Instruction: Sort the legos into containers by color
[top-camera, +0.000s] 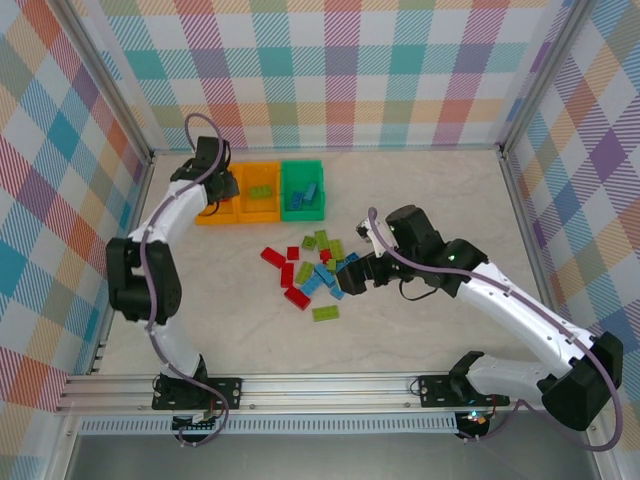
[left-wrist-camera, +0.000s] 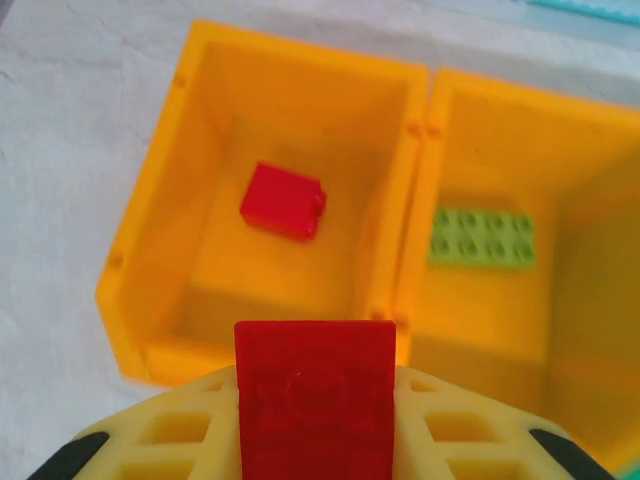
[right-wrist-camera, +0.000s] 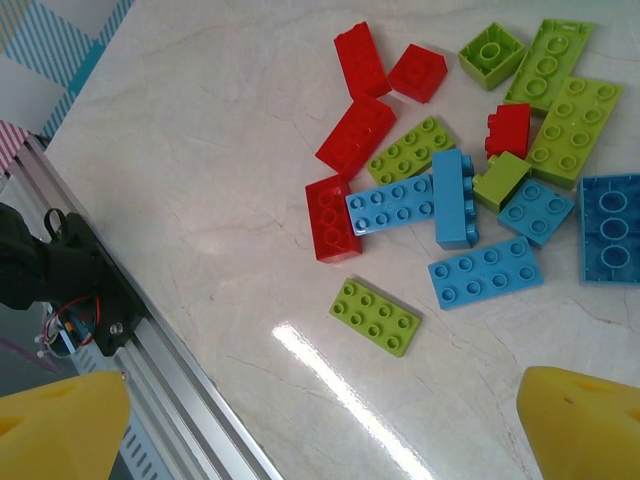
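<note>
My left jaws: pinching a red brick (left-wrist-camera: 315, 400) over the leftmost orange bin (left-wrist-camera: 150, 230).
My right jaws: spread near loose bricks (right-wrist-camera: 455, 200).

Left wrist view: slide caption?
Left pincer grips a red lego, facing an orange bin with another red lego inside.

Cut by the lower edge of the left wrist view: the red brick (left-wrist-camera: 314, 380) clamped in the left gripper (left-wrist-camera: 314, 435). Cropped at right: the second orange bin (left-wrist-camera: 590, 130) (lime brick (left-wrist-camera: 481, 238) inside, blurred). From above, half-covered by the left arm (top-camera: 175, 215): the far-left orange bin (top-camera: 222, 217). Clipped at the right wrist view's edge: a blue brick (right-wrist-camera: 610, 228).
</note>
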